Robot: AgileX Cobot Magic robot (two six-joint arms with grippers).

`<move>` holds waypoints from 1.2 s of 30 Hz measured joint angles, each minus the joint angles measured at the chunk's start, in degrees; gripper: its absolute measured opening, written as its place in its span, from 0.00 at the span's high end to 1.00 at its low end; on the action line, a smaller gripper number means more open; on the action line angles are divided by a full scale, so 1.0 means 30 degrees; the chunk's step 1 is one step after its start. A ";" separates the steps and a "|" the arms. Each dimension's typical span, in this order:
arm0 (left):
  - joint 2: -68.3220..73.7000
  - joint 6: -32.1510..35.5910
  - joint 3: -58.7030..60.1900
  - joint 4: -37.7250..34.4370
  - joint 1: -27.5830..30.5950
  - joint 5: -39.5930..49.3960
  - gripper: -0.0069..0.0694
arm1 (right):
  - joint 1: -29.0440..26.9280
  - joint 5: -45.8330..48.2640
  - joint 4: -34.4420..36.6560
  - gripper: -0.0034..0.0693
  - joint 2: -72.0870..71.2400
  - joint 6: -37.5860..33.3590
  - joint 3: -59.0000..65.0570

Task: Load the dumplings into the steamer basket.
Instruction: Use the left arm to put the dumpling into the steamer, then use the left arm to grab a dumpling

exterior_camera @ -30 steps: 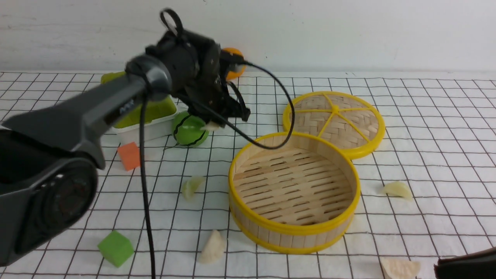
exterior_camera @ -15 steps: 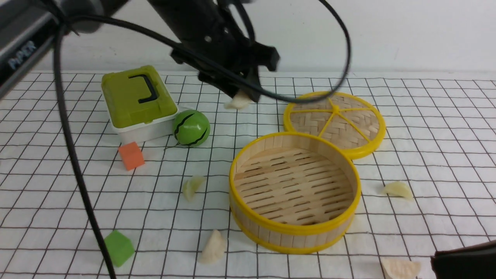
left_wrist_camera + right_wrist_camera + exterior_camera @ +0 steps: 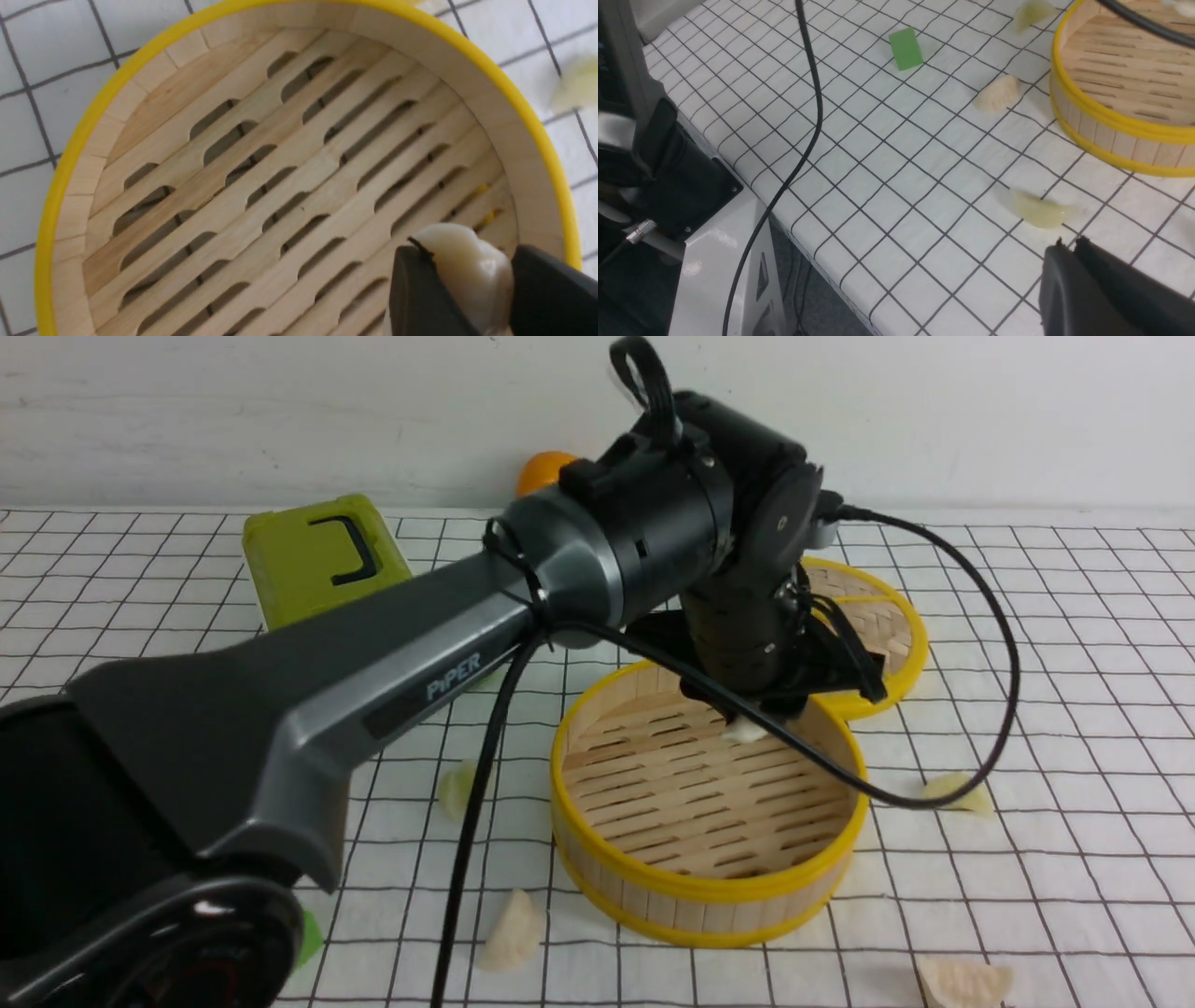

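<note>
One dumpling [image 3: 462, 280] is pinched in the left gripper [image 3: 469, 254], whose jaws are clamped on either side of it, at the lower right of the left wrist view. It hangs inside the ring of the steamer basket [image 3: 65, 186], above the slatted floor and close to the wall, and is not yet let go. The rest of the floor that shows is bare, so by my reading nothing has been delivered so far and this is the first one about to go in.

In the front view four more lie on the checked cloth around the basket:
- a pale green one [image 3: 457, 789] to its left
- a cream one [image 3: 511, 931] at lower centre
- another [image 3: 962, 982] at the bottom right edge
- one [image 3: 952, 793] to its right, partly behind the cable

The left arm hides part of the cloth, so more may lie unseen.

The right gripper [image 3: 1069, 249] hovers with its jaws pressed together and empty, at the lower right of its own view, near a dumpling [image 3: 1038, 212] on the cloth. The woven lid [image 3: 887, 616] lies behind the basket.
</note>
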 joint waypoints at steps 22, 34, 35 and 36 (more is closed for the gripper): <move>0.3004 -0.2058 -0.1013 0.0677 0.0292 -0.0532 0.34 | 0.1145 -0.0123 -0.2656 0.91 -0.0309 0.0488 0.0000; -0.2279 0.0966 -0.3166 0.3501 0.0275 0.4687 0.32 | 0.1145 -0.1796 -0.2632 0.90 -0.0309 0.0513 0.0000; -0.2665 0.1058 -0.2830 0.3501 0.0275 0.4687 0.32 | 0.1145 -0.1879 -0.2632 0.90 -0.0309 0.0518 0.0000; -0.3426 0.1122 -0.2143 0.3480 0.0275 0.4687 0.32 | 0.1145 -0.1997 -0.2592 0.90 -0.0309 0.0518 0.0000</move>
